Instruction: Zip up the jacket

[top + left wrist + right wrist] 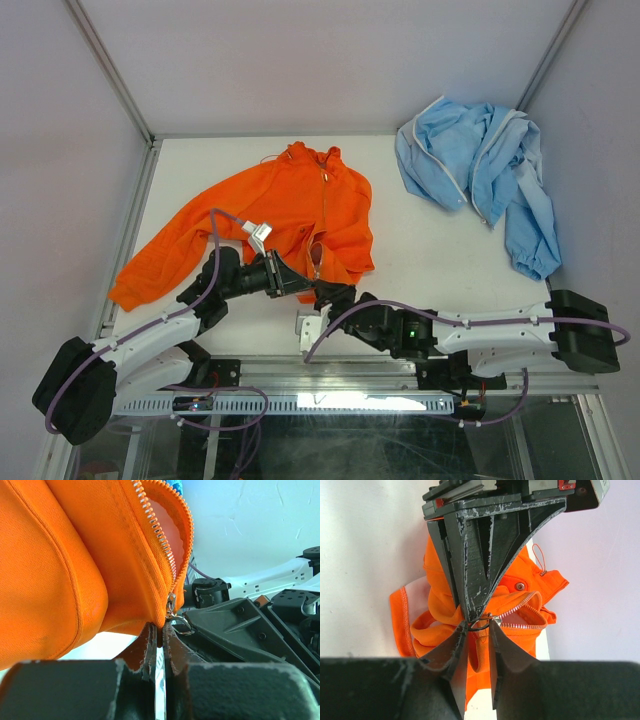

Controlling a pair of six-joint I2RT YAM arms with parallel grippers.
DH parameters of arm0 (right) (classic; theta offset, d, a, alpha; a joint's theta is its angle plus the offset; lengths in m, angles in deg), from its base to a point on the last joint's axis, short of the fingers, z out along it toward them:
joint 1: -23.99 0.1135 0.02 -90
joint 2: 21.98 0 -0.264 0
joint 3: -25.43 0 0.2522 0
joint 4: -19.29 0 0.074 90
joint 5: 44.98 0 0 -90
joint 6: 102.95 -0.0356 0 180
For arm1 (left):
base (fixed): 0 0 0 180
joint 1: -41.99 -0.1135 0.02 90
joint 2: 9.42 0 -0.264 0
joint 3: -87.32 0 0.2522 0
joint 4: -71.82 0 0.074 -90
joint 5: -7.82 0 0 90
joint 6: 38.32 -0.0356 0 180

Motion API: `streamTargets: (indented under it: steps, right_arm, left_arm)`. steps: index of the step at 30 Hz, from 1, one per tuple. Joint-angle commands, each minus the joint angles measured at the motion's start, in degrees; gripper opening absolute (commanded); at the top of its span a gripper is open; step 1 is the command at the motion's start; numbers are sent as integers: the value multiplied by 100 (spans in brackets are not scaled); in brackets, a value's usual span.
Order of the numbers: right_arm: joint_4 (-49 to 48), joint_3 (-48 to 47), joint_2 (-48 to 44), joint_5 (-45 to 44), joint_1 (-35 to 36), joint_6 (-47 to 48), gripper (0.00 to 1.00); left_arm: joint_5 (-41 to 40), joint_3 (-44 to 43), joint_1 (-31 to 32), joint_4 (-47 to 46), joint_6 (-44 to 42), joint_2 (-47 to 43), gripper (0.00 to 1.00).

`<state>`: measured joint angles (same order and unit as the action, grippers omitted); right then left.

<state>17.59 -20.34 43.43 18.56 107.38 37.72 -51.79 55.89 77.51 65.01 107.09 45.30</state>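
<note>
Crumpled blue garment [478, 165] on white table [430, 275]

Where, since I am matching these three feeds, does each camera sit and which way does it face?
Top: fixed above and behind the arms, looking down on the table, jacket and blue garment; both arms show.
Left wrist: on the left arm, looking along the left gripper at the zipper.
Right wrist: on the right arm, looking past the right gripper at the jacket.
Shared: both wrist views show the zipper's lower end and the other gripper.
</note>
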Motion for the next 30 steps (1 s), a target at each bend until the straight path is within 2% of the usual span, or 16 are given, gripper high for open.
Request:
streamTargets:
  steps: [1, 3, 15, 22, 30]
  right_arm:
    - [15, -333, -77, 219, -35, -320, 6]
    - [175, -409, -103, 333, -94, -563, 0]
    - [998, -1193, -138, 1304, -1091, -2832, 0]
    - [1656, -1637, 64, 1944, -1448, -3292, 0]
    - [3083, -2557, 214, 4015, -2170, -2743, 30]
  left_arm:
    - [114, -240, -5, -210, -84, -108, 0]
    - [102, -237, -2, -203, -97, -119, 0]
    - [-75, -237, 40, -8, -276, -154, 0]
    - [-69, -287, 55, 24, -304, -117, 0]
    - [-148, -322, 89, 145, -803, -128, 0]
